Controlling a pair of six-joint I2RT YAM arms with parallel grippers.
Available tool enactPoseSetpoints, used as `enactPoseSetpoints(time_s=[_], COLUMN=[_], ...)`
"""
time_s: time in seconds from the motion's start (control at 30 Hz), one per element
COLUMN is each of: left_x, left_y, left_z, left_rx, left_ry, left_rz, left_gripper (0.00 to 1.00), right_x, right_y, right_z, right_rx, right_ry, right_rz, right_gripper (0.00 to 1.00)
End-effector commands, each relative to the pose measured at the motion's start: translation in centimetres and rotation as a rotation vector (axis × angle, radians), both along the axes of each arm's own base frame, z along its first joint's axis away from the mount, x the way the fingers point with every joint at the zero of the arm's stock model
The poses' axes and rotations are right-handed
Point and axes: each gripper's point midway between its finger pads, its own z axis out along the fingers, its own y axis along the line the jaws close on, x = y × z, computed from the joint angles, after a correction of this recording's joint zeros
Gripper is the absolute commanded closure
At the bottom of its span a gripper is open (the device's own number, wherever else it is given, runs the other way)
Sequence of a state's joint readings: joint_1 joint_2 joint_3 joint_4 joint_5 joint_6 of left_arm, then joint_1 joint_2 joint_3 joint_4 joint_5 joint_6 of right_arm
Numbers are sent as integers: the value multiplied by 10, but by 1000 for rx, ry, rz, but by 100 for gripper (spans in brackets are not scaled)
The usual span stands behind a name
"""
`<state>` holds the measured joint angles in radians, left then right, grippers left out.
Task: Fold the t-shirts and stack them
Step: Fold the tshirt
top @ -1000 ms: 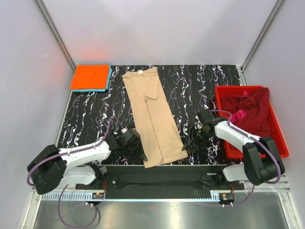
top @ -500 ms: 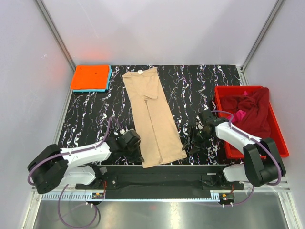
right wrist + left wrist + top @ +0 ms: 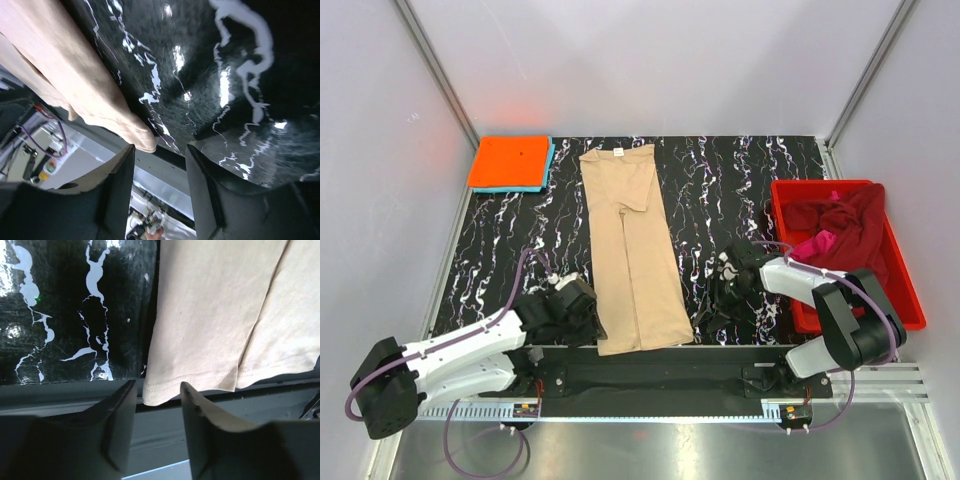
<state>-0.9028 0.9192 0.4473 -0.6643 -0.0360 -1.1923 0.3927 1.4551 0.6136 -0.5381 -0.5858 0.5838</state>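
Note:
A large tan t-shirt, folded into a long strip, lies down the middle of the black marble table. Its near hem reaches the front edge. My left gripper is open at the hem's left corner, and the fingers straddle that corner without closing on it. My right gripper is open beside the hem's right corner. An orange t-shirt lies folded on a light blue one at the back left. Maroon and pink t-shirts lie crumpled in the bin.
A red plastic bin stands at the table's right side, close to my right arm. White walls and metal posts enclose the back and sides. A black rail runs along the near edge below the hem.
The tan shirt's near end has swung left, so it lies straighter. My left arm has drawn back toward the near left. My right gripper has shifted slightly left and nearer.

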Motion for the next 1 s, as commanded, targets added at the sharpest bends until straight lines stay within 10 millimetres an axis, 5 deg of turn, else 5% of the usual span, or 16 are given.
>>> enactPoseSetpoints(time_s=[0.0,0.47,0.77,0.87,0.9,0.97], left_x=[-3,-9,-8,-7,-6,-2], left_y=[3,-3,-5,-8,-11,-19], left_z=[-2,-22,-20,-16,-13,1], left_rx=[3,-48,-62,-83,-99,-135], left_ry=[-3,14,5,-8,-14,-41], left_rz=[-11,-41,-39,-48,-52,-64], left_gripper=[52,53,72,88,96,100], right_x=[-7,-18,-29,-35,-35,-33], right_y=[12,32,30,31,33,40], right_z=[-3,-18,-21,-21,-18,-5], right_rx=[50,59,52,71,84,130], right_ry=[4,8,26,36,32,20], right_rz=[43,119,111,111,113,112], right_gripper=[50,52,61,78,98,100])
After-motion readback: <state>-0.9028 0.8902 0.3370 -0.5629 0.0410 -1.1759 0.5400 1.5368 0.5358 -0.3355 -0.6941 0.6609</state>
